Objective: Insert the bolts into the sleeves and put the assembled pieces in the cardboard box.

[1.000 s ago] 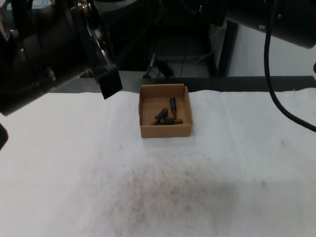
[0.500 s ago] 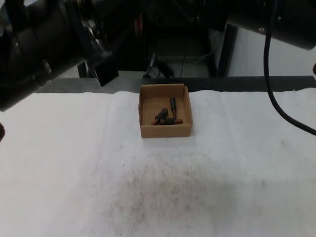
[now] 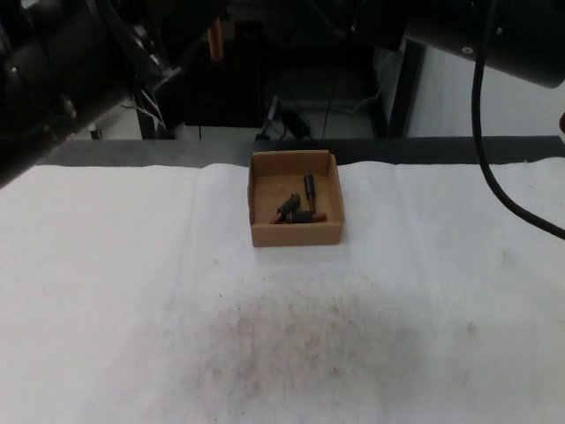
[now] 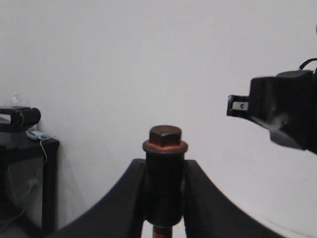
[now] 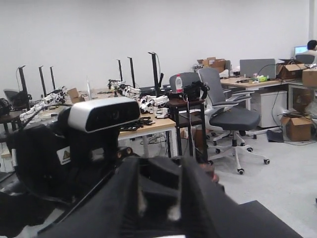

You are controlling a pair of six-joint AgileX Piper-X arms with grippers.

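Left gripper (image 4: 163,171) clamps a smooth black sleeve (image 4: 164,193) upright, a rusty hex-headed bolt (image 4: 165,139) seated in it, held up off the bench. Centre: the brown cardboard box (image 3: 296,234) on stained white cloth (image 3: 132,291), dark assembled pieces (image 3: 300,210) lying inside. Right gripper (image 5: 161,171): its grip I cannot tell.

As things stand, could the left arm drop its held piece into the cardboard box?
Probably yes. The left gripper is shut on an assembled piece and is held high. The cardboard box is open-topped with nothing over it, and the pieces inside leave bare floor.
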